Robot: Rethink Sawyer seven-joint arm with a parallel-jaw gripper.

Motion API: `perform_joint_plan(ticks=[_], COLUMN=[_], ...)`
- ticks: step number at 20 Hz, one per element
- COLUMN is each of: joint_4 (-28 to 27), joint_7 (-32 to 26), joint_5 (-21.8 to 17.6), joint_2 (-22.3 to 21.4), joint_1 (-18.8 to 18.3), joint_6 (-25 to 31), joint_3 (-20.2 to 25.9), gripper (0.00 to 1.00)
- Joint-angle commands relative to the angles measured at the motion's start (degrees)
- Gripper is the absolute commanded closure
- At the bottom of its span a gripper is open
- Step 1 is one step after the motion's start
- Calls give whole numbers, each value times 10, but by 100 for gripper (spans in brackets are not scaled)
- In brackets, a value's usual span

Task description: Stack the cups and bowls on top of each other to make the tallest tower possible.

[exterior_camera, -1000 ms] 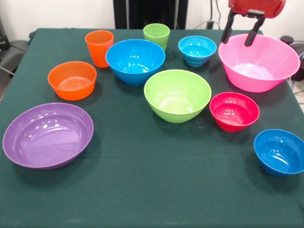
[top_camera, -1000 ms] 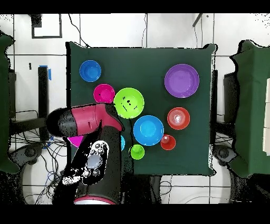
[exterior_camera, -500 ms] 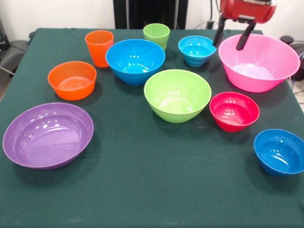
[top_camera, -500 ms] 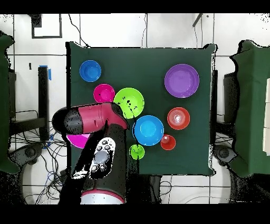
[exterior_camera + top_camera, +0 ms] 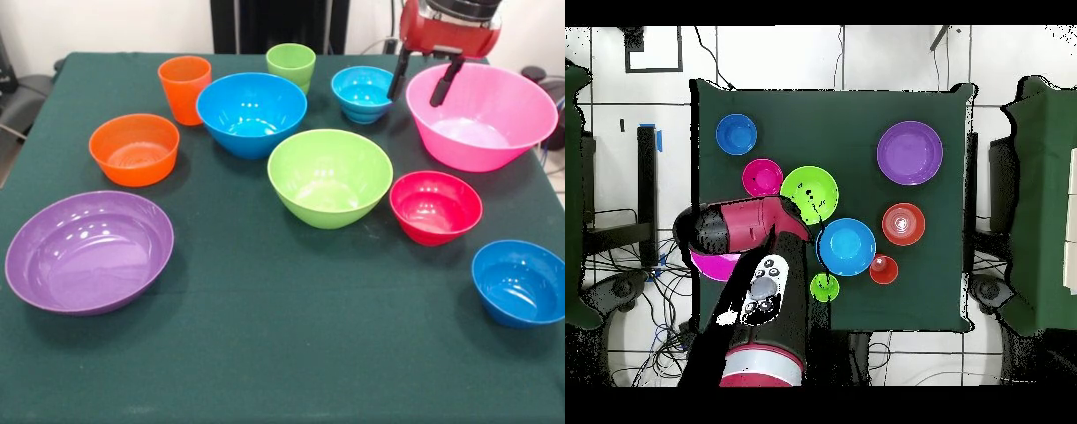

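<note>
My gripper (image 5: 420, 83) hangs open and empty at the back right, its two dark fingers astride the left rim of the huge pink bowl (image 5: 491, 132), close beside a small blue bowl (image 5: 365, 94). The orange cup (image 5: 184, 88) and the light green cup (image 5: 291, 65) stand upright along the far edge. Between them sits the large blue bowl (image 5: 252, 113), with the lime green bowl (image 5: 329, 177) in the middle. An orange bowl (image 5: 134, 148) and the purple bowl (image 5: 88, 250) lie left. The red bowl (image 5: 435, 206) and another small blue bowl (image 5: 519, 283) lie right. Nothing is stacked.
In the overhead view the red and black arm (image 5: 750, 300) covers most of the pink bowl (image 5: 713, 266) and hides the gripper. The dark green table (image 5: 291, 353) has open cloth along its near edge.
The gripper has slid left and slightly down in the front view, from above the pink bowl's far rim to its left rim. The cups and bowls have not moved.
</note>
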Motion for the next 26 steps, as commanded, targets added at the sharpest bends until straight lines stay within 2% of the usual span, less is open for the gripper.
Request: perform_joint_plan(ticks=[1, 9, 15, 26], joint_4=[51, 45, 13, -42], joint_7=[67, 59, 61, 63], joint_5=[-27, -29, -40, -30], joint_2=[58, 66, 101, 169], joint_1=[8, 32, 57, 98], joint_6=[-102, -109, -138, -165], joint_3=[57, 32, -1, -55], gripper=[0, 0, 0, 0])
